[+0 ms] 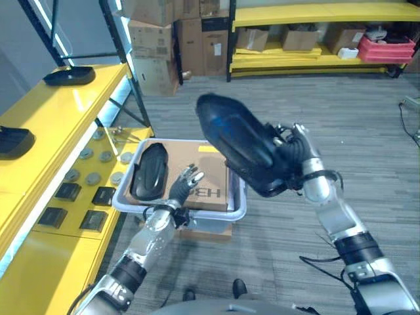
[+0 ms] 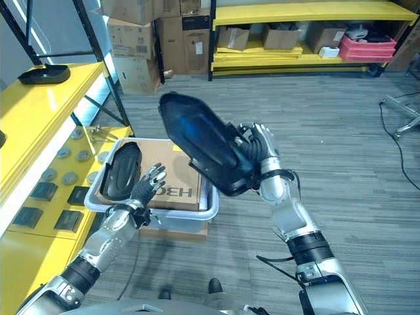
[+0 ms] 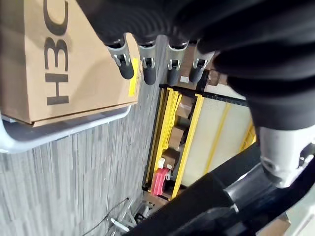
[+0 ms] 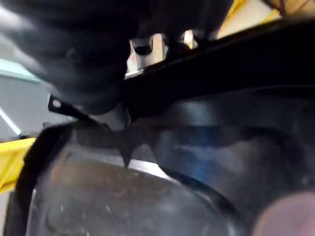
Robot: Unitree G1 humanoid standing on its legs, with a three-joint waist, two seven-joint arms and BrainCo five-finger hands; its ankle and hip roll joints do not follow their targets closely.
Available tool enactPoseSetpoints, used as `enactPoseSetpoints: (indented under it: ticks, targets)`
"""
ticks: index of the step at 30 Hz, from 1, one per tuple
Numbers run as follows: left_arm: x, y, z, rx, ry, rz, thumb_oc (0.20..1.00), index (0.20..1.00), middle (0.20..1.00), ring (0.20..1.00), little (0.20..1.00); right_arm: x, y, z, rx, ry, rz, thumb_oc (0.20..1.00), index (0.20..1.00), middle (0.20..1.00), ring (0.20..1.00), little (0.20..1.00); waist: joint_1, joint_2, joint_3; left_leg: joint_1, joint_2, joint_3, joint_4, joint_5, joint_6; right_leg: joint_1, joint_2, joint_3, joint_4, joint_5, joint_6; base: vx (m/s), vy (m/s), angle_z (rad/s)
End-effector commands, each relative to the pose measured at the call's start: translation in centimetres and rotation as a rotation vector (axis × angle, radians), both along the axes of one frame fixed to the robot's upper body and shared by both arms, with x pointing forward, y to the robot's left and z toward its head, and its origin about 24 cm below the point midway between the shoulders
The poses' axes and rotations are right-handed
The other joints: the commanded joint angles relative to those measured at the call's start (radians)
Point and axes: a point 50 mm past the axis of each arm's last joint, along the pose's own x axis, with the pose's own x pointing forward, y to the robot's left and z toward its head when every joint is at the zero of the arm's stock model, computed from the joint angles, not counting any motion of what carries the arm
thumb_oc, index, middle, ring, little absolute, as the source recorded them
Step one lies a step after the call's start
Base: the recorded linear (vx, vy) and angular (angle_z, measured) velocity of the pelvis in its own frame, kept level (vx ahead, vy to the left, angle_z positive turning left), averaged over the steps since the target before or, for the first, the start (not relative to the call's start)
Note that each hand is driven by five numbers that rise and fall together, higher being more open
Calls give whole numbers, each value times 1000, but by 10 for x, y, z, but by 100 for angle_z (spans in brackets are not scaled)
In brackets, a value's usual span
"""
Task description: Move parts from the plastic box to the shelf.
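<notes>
Two black parts mattered, and the plastic box (image 1: pixel 237 209) served as the landmark for both. Nearest the robot, the left hand (image 2: pixel 147 186) hovered over the box's near rim with its fingers (image 3: pixel 126 68) straight and relaxed, holding nothing; the left wrist view showed those dark tips hanging above the cardboard carton (image 1: pixel 209 184) that lay inside the box, a closeness the eye views only hinted at. On top of the carton, in the box's left portion, one long black part (image 1: pixel 149 170) lay flat. Above the box and toward its right, the right hand (image 1: pixel 296 165) was wrapped round the lower end of a second, larger black part (image 1: pixel 237 143), held clear of the box and tilted, its far end raised. The right wrist view gave the part's dark glossy surface (image 4: pixel 197 162) up close but did not let me make out the fingers, whereas the eye views showed them curled on it. Left of the box stood the yellow shelf (image 1: pixel 59 125), with a small black tray (image 1: pixel 69 76) on its top board and round and square pieces on the lower level. Well beyond the box, stacked cardboard boxes (image 1: pixel 152 39) and a yellow rack (image 1: pixel 315 13) carrying a red bin (image 1: pixel 387 47) lined the far wall.
</notes>
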Motion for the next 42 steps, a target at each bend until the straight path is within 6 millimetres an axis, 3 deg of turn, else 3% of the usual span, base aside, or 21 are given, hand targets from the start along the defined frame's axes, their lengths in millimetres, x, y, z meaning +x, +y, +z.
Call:
enactPoseSetpoints:
  ticks: [1, 4, 10, 18, 19, 20, 24, 29, 33, 35, 37, 38, 42]
  targets:
    - [12, -8, 8, 3, -32, -39, 1000, 1000, 1000, 1000, 1000, 2, 8, 30, -26, -167, 33, 200, 200, 200, 200, 200, 31, -48, -91, -37, 30, 15, 3, -39, -24, 75, -45, 33, 4, -142, 36, -24, -34, -2]
    - [14, -25, 13, -20, -29, -68, 1000, 1000, 1000, 1000, 1000, 3, 38, 27, 66, -159, 137, 200, 200, 200, 200, 200, 24, -41, -93, -23, 34, 23, 3, -38, -25, 85, -40, 36, 4, -140, 33, -22, -33, -8]
    - [12, -47, 20, -120, -15, -134, 1000, 1000, 1000, 1000, 1000, 3, 69, 27, 107, -127, 280, 200, 200, 200, 200, 200, 14, -38, -94, -21, 35, 24, 3, -36, -28, 91, -38, 38, 2, -141, 29, -6, -6, -3]
    - [19, -56, 30, -125, -53, -130, 1000, 1000, 1000, 1000, 1000, -12, 110, 25, 147, -87, 495, 200, 200, 200, 200, 200, 8, -41, -86, -23, 35, 23, 3, -30, -33, 92, -37, 32, 2, -139, 29, 0, 0, 0]
    - [21, -55, 32, -120, -63, -115, 467, 467, 467, 467, 467, -14, 113, 24, 154, -81, 514, 200, 200, 200, 200, 200, 8, -42, -86, -23, 34, 23, 3, -30, -33, 92, -37, 31, 2, -139, 29, 0, 0, 0]
    - [21, -55, 32, -120, -63, -115, 200, 200, 200, 200, 200, -14, 113, 24, 154, -81, 514, 200, 200, 200, 200, 200, 8, -42, -86, -23, 34, 22, 3, -30, -33, 92, -37, 31, 2, -139, 29, 0, 0, 0]
    - [31, -45, 40, -96, -117, 5, 200, 200, 200, 200, 200, -36, 137, 13, 337, 0, 668, 200, 200, 200, 200, 200, 4, -48, -72, -18, 32, 25, 3, -34, -35, 98, -40, 28, 2, -148, 29, 0, 0, 0]
    - [36, -35, 44, -91, -141, 75, 200, 200, 200, 200, 200, -50, 148, 10, 480, 62, 776, 200, 200, 200, 200, 200, 4, -55, -56, -20, 30, 23, 3, -32, -34, 98, -44, 22, 4, -145, 30, -2, 7, 0]
    - [40, -26, 48, -131, -162, 140, 200, 200, 200, 200, 200, -53, 156, -2, 627, 172, 836, 200, 200, 200, 200, 200, 11, -69, -38, -31, 17, 24, 3, -32, -24, 84, -59, 16, 5, -138, 43, -36, 98, 5]
    - [43, -17, 56, -255, -162, 218, 200, 200, 200, 200, 200, -51, 153, -5, 712, 185, 815, 200, 200, 200, 200, 200, 16, -78, -25, -50, 0, 35, 3, -33, -6, 53, -76, 27, 5, -121, 57, -94, 173, 1]
    - [43, -8, 59, -287, -181, 251, 200, 200, 200, 200, 200, -50, 149, -11, 763, 206, 788, 564, 564, 564, 564, 564, 22, -86, -18, -63, -14, 50, 6, -39, 7, 26, -90, 45, 4, -104, 74, -78, 163, -13]
    - [43, -5, 60, -308, -189, 268, 200, 200, 200, 200, 200, -49, 148, -13, 790, 213, 779, 1000, 1000, 1000, 1000, 1000, 24, -90, -12, -70, -22, 58, 8, -41, 13, 11, -98, 55, 4, -94, 85, -51, 186, -30]
    - [41, 14, 67, -253, -270, 308, 200, 200, 200, 200, 200, -46, 138, -21, 856, 242, 738, 1000, 1000, 1000, 1000, 1000, 37, -103, 3, -77, -51, 80, 3, -50, 37, -44, -121, 100, 32, -68, 120, -22, 165, -34]
